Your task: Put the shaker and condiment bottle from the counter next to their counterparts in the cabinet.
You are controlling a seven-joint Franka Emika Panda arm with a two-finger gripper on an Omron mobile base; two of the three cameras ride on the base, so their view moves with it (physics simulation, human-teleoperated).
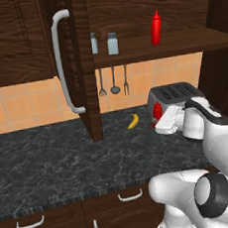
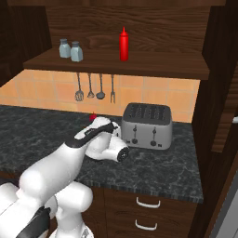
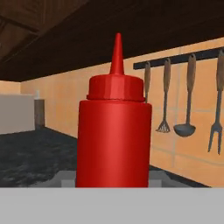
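We see the gripper (image 1: pixel 159 118) low at the table's (image 1: pixel 51 162) back edge, right against the condiment bottle (image 3: pixel 114 131) beside the toaster (image 2: pixel 147 124); whether the fingers are clamped we cannot tell. Both shakers (image 2: pixel 70 50) and taller red bottle (image 2: pixel 123 44) stand on the cabinet shelf (image 2: pixel 153 66).

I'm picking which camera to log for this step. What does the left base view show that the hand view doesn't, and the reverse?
Left base view alone: the cabinet door, two shakers and a red bottle on the shelf, a banana, the toaster.

Hand view alone: the condiment bottle's nozzle and cap up close, upright.

Both: that bottle, the hanging utensils, the counter.
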